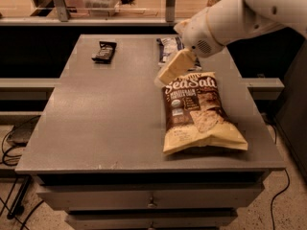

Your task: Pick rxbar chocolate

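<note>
The rxbar chocolate (104, 51), a small flat bar in a shiny black wrapper, lies near the far left corner of the grey table (110, 123). My gripper (165, 76) hangs from the white arm (225, 18) above the middle of the table, to the right of the bar and well apart from it. It points down and to the left. It hovers at the top left corner of the tan-and-brown "Sea Salt" chip bag (196, 114) and holds nothing that I can see.
A blue-and-white snack bag (168, 49) lies at the far side of the table, partly hidden behind the arm. A shelf with glass panes runs behind the table. Drawers sit under the tabletop. Cables lie on the floor at the left.
</note>
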`<state>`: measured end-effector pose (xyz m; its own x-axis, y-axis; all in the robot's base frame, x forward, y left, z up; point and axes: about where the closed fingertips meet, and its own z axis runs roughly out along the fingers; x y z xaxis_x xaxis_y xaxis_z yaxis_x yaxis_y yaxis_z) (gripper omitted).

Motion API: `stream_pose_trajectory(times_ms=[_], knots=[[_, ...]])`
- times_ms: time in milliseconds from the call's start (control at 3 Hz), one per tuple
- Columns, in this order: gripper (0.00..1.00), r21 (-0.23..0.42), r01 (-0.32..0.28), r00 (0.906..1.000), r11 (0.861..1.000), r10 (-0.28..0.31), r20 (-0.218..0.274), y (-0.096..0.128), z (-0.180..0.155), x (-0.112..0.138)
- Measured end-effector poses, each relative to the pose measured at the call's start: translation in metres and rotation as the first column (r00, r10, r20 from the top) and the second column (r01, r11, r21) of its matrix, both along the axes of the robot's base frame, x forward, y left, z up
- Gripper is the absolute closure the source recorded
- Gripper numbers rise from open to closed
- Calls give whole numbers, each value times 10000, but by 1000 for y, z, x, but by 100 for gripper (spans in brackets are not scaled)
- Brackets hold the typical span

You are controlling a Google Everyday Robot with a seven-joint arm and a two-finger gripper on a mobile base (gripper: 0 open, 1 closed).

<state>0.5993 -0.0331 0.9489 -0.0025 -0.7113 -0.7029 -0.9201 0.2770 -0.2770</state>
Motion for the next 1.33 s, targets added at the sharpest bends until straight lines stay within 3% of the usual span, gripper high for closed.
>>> stream_pose_trajectory(times_ms=[667,1333], knots=[[0,403,-59,9992,9992,74,-382,58,-29,58],[0,1214,353,9947,9920,-232,-1002,95,-45,96]])
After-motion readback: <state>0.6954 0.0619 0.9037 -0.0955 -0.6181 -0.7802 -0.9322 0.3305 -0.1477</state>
